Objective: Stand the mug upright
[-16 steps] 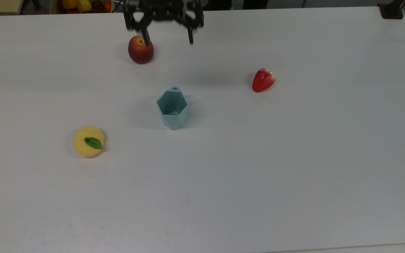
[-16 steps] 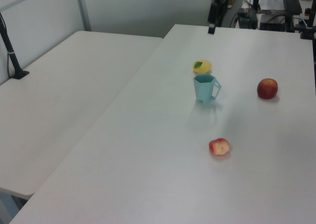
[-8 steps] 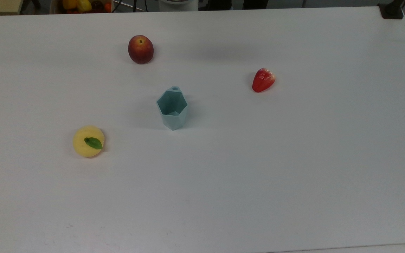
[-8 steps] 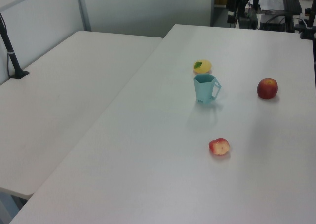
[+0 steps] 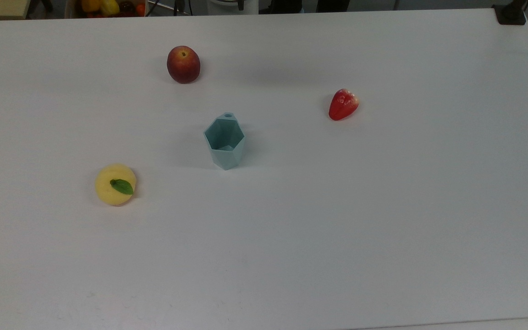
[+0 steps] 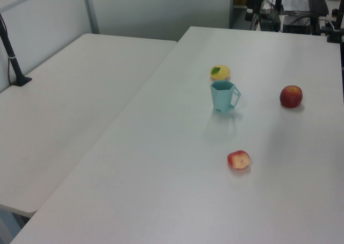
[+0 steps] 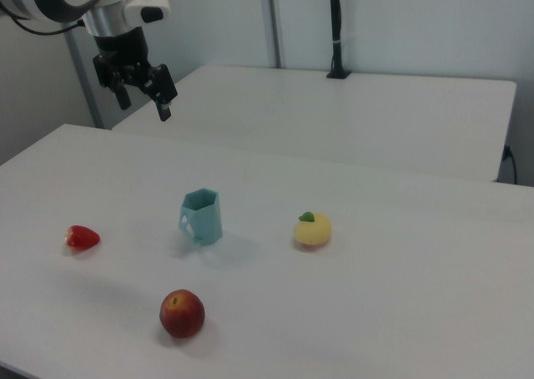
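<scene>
The pale blue-teal faceted mug [image 5: 224, 142] stands upright near the middle of the white table [image 5: 383, 206], its opening facing up. In the left view the mug [image 6: 223, 96] shows its thin handle on the left view's right. In the right view the mug [image 7: 203, 217] has its handle on the right view's left. My gripper [image 7: 144, 103] hangs high above the table at the right view's upper left, well away from the mug. It is open, with nothing between its black fingers [image 7: 164, 110].
A red peach [image 5: 183, 64], a red strawberry [image 5: 343, 104] and a yellow fruit with a green leaf [image 5: 115, 184] lie spread around the mug. A second white table [image 6: 70, 109] adjoins at the left view's left, with a black post [image 6: 13, 61] on it.
The gripper, one second ago at the top view's upper edge above the peach, has risen out of the top view. The mug and the fruits have not moved.
</scene>
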